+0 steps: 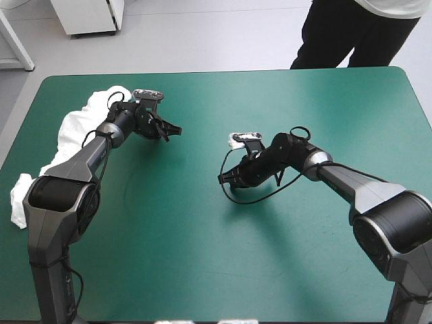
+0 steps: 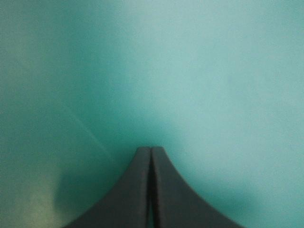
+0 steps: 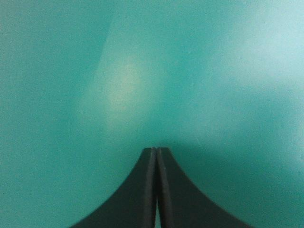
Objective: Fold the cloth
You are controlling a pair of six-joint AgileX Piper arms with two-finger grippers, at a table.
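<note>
The white T-shirt [image 1: 64, 138] lies crumpled in a long heap along the table's left edge, partly behind my left arm. My left gripper [image 1: 177, 129] is shut and empty, low over the teal-green cover to the right of the heap; its wrist view shows the left gripper [image 2: 151, 148] as one pointed arch over bare cover. My right gripper [image 1: 221, 179] is shut too, near the table's middle, far from the T-shirt. In its own view the right gripper [image 3: 156, 148] points at bare cover, holding nothing.
The teal-green table [image 1: 270, 270] stretches wide ahead of and between both arms. A person stands beyond the far edge, not over the table.
</note>
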